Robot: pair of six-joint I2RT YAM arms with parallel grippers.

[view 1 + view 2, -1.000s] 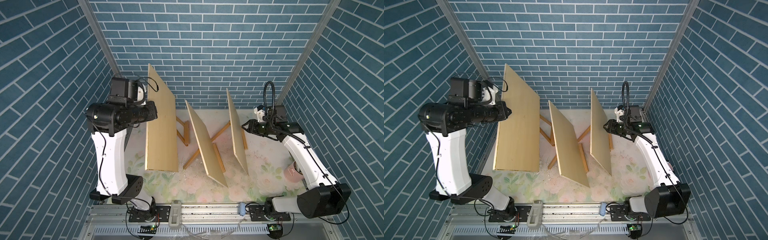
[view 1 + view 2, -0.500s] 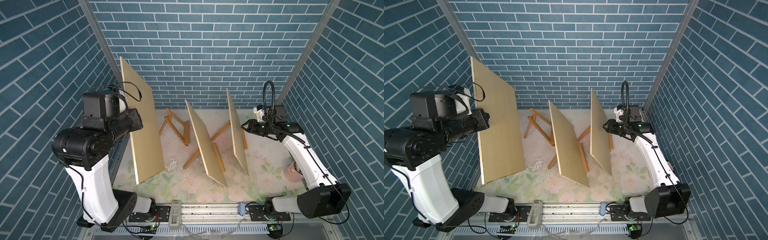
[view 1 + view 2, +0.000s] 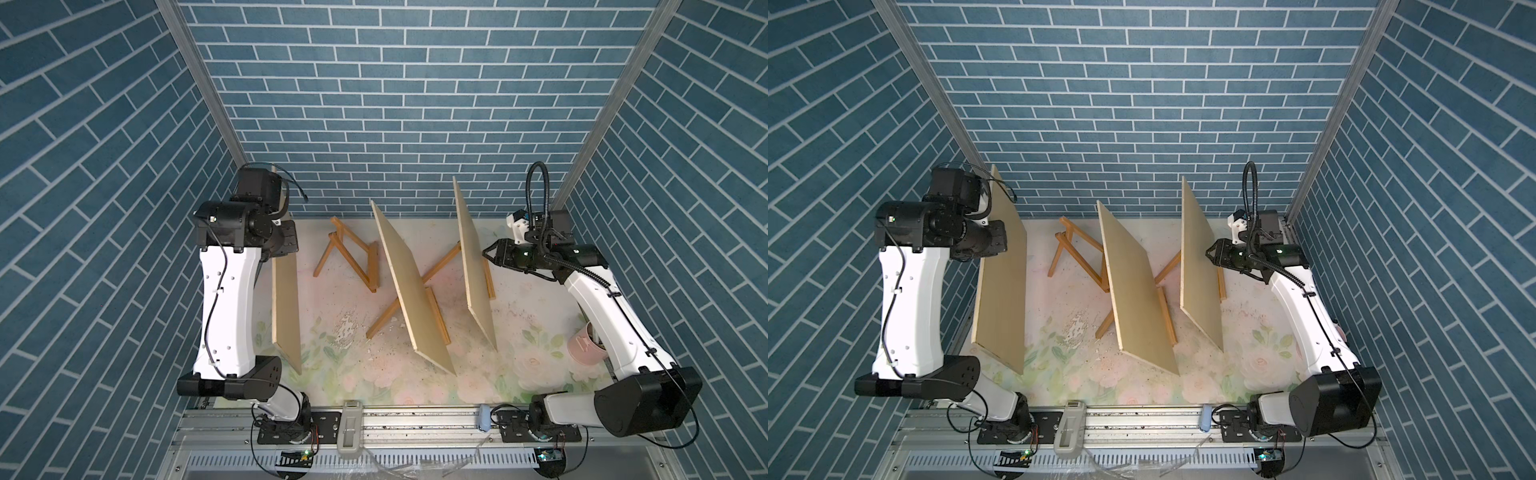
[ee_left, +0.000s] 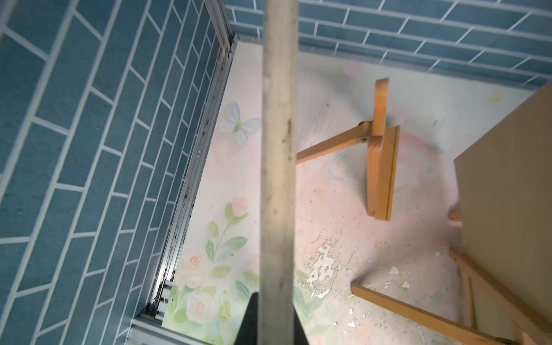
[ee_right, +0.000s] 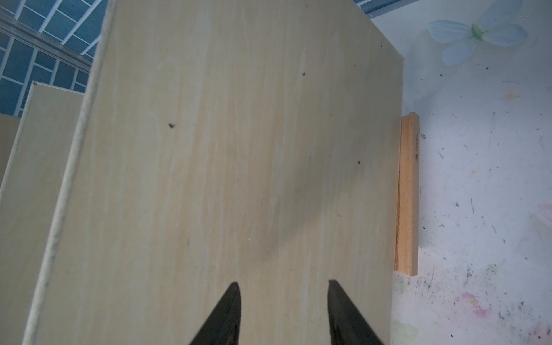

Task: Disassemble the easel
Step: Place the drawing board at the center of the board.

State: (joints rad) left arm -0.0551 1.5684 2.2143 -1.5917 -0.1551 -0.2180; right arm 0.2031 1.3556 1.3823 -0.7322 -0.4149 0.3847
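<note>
On the floral table mat (image 3: 353, 374), three pale wooden boards stand on edge, well apart from one another. The left board (image 3: 286, 307) sits upright close to the left wall, and the left gripper (image 4: 274, 316) is clamped on its thin edge, one black finger on each face, as the left wrist view shows. Whether the board's lower edge bears on the mat cannot be told. A bare easel (image 3: 353, 257) stands folded out near the back wall, between the left board and the middle board (image 3: 411, 291), touching neither. The middle board leans on a second easel, whose ledge (image 3: 438, 316) and a long strut (image 3: 386, 320) show beside and below it in both top views. The right board (image 3: 473, 270) stands tilted further right, with a wooden ledge strip (image 5: 407, 194) along its base. The right gripper (image 5: 283, 283) faces the flat of this board with its jaws apart and nothing between them; contact with the board cannot be confirmed. A pink cup (image 3: 584, 349) stands by the right arm's base, partly hidden.
</note>
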